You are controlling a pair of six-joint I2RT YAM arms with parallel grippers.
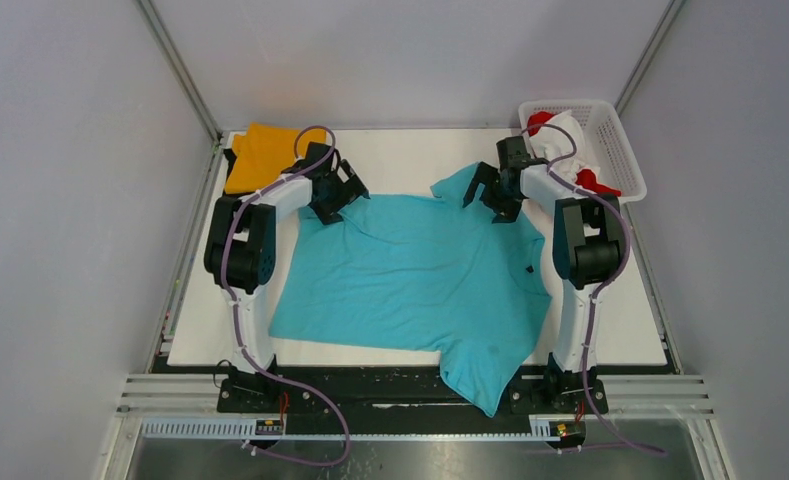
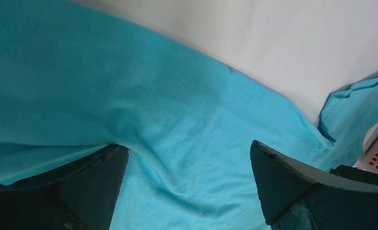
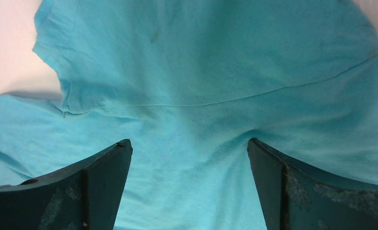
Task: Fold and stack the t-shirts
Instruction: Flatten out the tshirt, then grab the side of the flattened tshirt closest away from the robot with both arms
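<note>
A turquoise t-shirt (image 1: 415,275) lies spread across the white table, one corner hanging over the near edge. My left gripper (image 1: 338,195) is open over the shirt's far left part, its fingertips (image 2: 103,163) pressing into the cloth (image 2: 187,143). My right gripper (image 1: 495,192) is open over the far right part near a sleeve (image 3: 57,43), fingertips (image 3: 263,158) on the cloth (image 3: 191,120). An orange t-shirt (image 1: 260,152) lies folded at the far left corner. Red and white shirts (image 1: 565,140) sit bunched in the basket. Some black cloth shows under the orange shirt.
A white plastic lattice basket (image 1: 610,135) stands at the far right corner of the table. Bare white table (image 1: 410,160) shows between the two grippers at the back. Grey walls close in on both sides.
</note>
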